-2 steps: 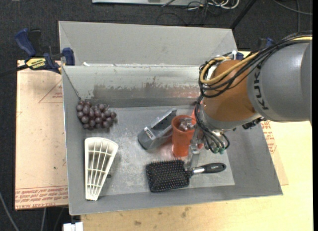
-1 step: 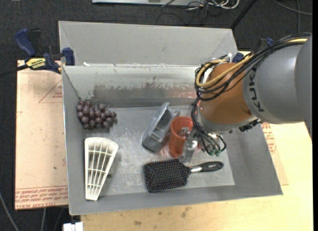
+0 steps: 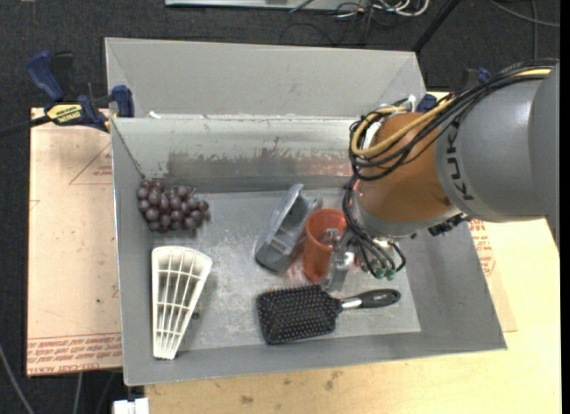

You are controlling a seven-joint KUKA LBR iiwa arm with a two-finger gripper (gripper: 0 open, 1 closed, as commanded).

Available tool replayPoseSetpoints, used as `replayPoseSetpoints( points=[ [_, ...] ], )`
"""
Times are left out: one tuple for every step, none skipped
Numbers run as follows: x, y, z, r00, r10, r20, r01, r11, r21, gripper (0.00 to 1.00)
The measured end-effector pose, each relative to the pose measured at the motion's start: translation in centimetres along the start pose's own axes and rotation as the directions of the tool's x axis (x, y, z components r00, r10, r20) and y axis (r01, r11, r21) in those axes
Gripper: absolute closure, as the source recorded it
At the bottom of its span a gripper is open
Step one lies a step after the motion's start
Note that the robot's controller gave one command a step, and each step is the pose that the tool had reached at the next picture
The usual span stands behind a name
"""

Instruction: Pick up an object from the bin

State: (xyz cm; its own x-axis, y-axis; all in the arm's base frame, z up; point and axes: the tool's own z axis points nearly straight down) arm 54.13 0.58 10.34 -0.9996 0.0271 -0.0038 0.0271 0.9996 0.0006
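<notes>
My gripper [image 3: 338, 265] hangs low in the middle right of the bin, under the orange cover. Its fingers sit right beside an orange cup [image 3: 318, 241] that stands near the bin's centre, touching or nearly touching its right side. Just below lies a black hairbrush [image 3: 303, 312] with its handle pointing right, under the gripper. A grey metal scoop-like piece [image 3: 283, 230] leans against the cup's left side.
A bunch of dark purple grapes [image 3: 169, 206] lies at the back left. A white ribbed plastic cone-shaped piece [image 3: 174, 298] lies at the front left. The arm and its cables cover the bin's right part.
</notes>
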Motion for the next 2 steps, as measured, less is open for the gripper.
replayPoseSetpoints(
  points=[
    [0.1,0.9,-5.4,1.0,-0.008,-0.008,0.008,1.0,0.0,1.0],
    [0.6,-1.0,-16.3,1.0,-0.016,0.0,0.016,1.0,0.0,1.0]
  ],
)
